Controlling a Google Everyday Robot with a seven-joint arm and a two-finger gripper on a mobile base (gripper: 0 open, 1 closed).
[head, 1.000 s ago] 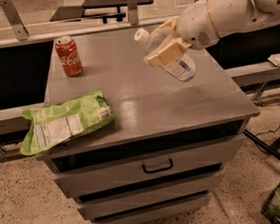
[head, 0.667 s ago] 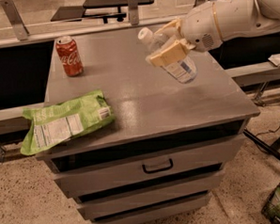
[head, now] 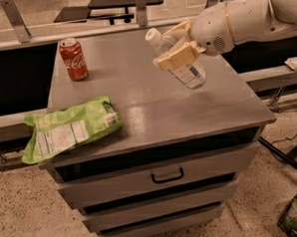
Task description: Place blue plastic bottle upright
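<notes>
The blue plastic bottle (head: 183,64) is clear with a white cap and a pale printed label. It hangs tilted in the air above the right part of the grey cabinet top (head: 147,103), cap pointing up and to the left, base down and to the right. My gripper (head: 177,48) comes in from the upper right on a white arm. Its tan fingers (head: 177,55) are shut on the bottle's middle. The bottle's base is a little above the surface and does not touch it.
A red Coca-Cola can (head: 73,59) stands upright at the back left of the top. A green chip bag (head: 69,128) lies at the front left, hanging over the edge. Drawers (head: 167,175) are below. A rail runs behind the cabinet.
The arm and the held bottle have hardly moved; the bottle stays tilted in the grip. The can and bag have not moved.
</notes>
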